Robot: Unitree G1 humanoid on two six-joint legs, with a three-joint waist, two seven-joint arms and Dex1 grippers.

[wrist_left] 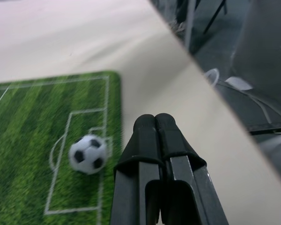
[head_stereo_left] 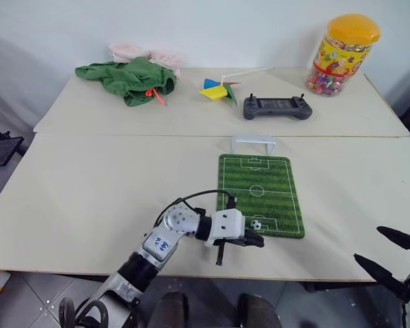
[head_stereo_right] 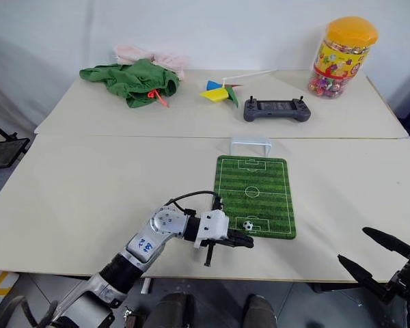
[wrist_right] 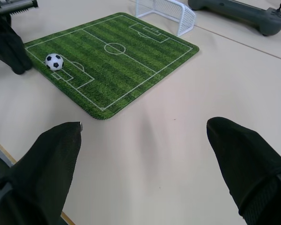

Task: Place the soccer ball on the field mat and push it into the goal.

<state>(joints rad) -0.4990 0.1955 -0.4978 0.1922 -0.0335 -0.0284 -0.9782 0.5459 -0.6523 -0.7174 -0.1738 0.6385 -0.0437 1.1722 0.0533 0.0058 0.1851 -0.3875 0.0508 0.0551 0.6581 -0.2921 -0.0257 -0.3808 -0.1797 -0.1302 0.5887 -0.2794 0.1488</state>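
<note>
My left pincer (head_stereo_left: 255,240) is pressed shut on nothing, its tips just beside the ball (head_stereo_left: 257,225), which sits free on the mat (head_stereo_left: 261,176) at the mat's near end (inside the small box lines). My right pincer (head_stereo_left: 389,253) hangs spread wide off the mat's right. The goal (head_stereo_left: 253,143) stands at the mat's far edge.

Soccer ball (head_stereo_left: 257,225) white, black patches; field mat (head_stereo_left: 277,179) green-striped, white lines; goal (head_stereo_left: 253,143) seemingly pale grey-white.
</note>
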